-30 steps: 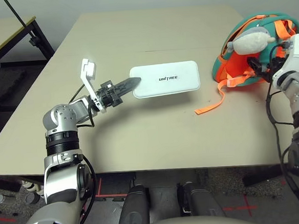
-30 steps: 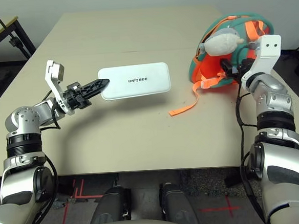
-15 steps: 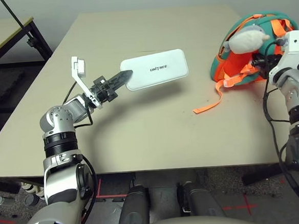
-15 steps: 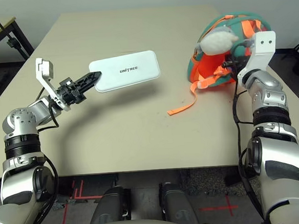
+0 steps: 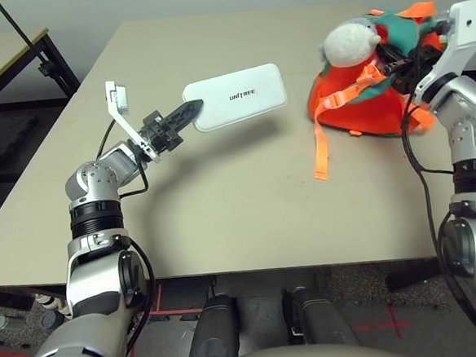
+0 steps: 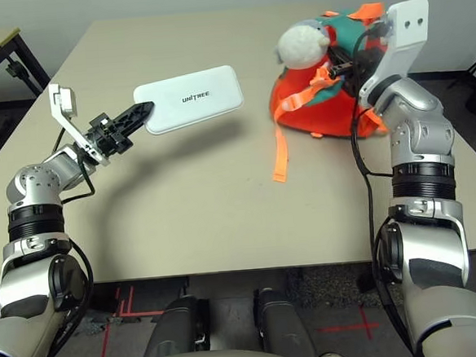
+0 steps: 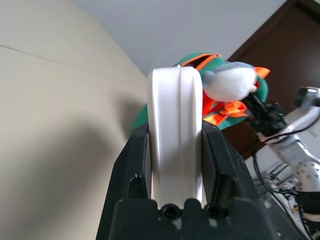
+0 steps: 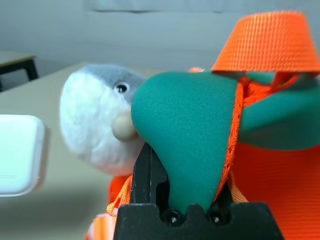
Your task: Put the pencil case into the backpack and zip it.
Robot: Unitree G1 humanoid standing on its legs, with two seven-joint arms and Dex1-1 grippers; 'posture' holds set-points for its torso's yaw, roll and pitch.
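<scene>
Left gripper [image 5: 186, 115] pinches the pencil case [image 5: 234, 98] above the table [image 5: 223, 204] at 12 o'clock, right gripper [image 6: 346, 66] pinches the backpack [image 6: 307, 116] fabric at 1 o'clock; best hold the mouth wide before feeding the case in.

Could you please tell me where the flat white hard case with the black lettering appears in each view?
Left eye view: flat white hard case, upper middle.
Right eye view: upper middle, slightly left.
Left wrist view: centre, edge-on.
Right wrist view: left edge, partly cut off.
Shared landmark: grey-white plush shark.
</scene>
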